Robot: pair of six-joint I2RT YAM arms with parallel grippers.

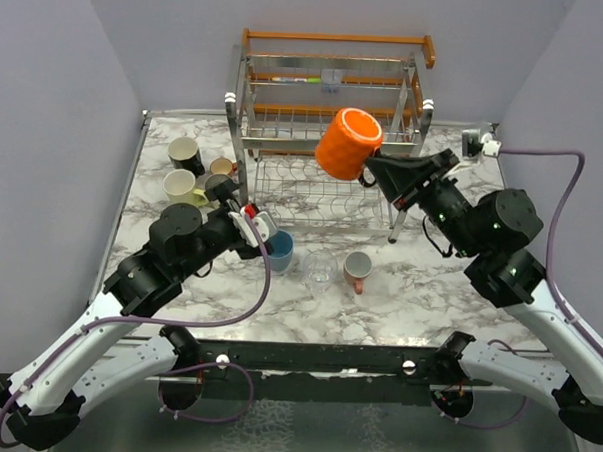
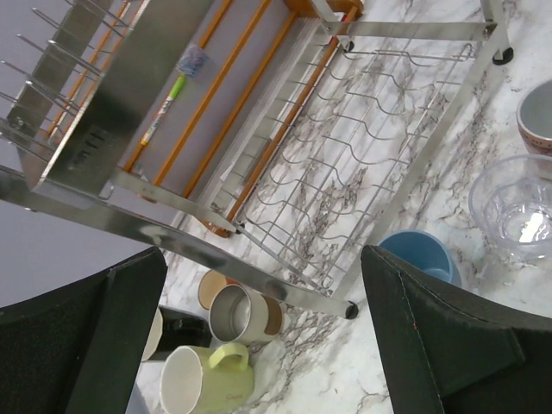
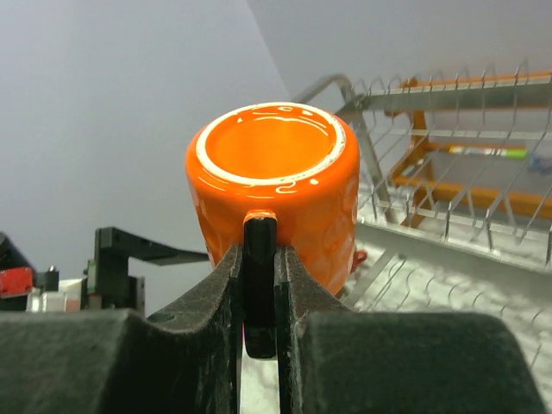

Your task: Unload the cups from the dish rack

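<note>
Seven cups stand on the white marble-pattern tabletop [image 1: 429,292], clear of the two-tier chrome wire dish rack with orange-brown wooden rails [image 1: 328,192]. Far left is a cluster of four: dark cup with cream inside [image 1: 185,153], small tan cup [image 1: 222,166], pale yellow mug [image 1: 181,188] and steel-lined cup [image 1: 218,186]. Just near the rack's front edge sit the light blue cup [image 1: 277,251], clear glass tumbler [image 1: 320,270] and pink mug [image 1: 357,269]. The eighth, a bright orange ceramic mug [image 1: 347,143], hangs tilted in the air above the right part of the rack's lower tier, touching neither wires nor tabletop. No other cup shows in either tier; only a thin green pen-like item [image 2: 164,112] lies on the upper one. Judgement: unloading is nearly done, with only this mug left to set down. The right pincer [image 3: 259,250] is narrow, both fingers clamped on the mug's handle. The left pincer [image 2: 259,276] is spread wide and holds nothing, hovering high above the rack's near-left leg, beside the light blue cup.
</note>
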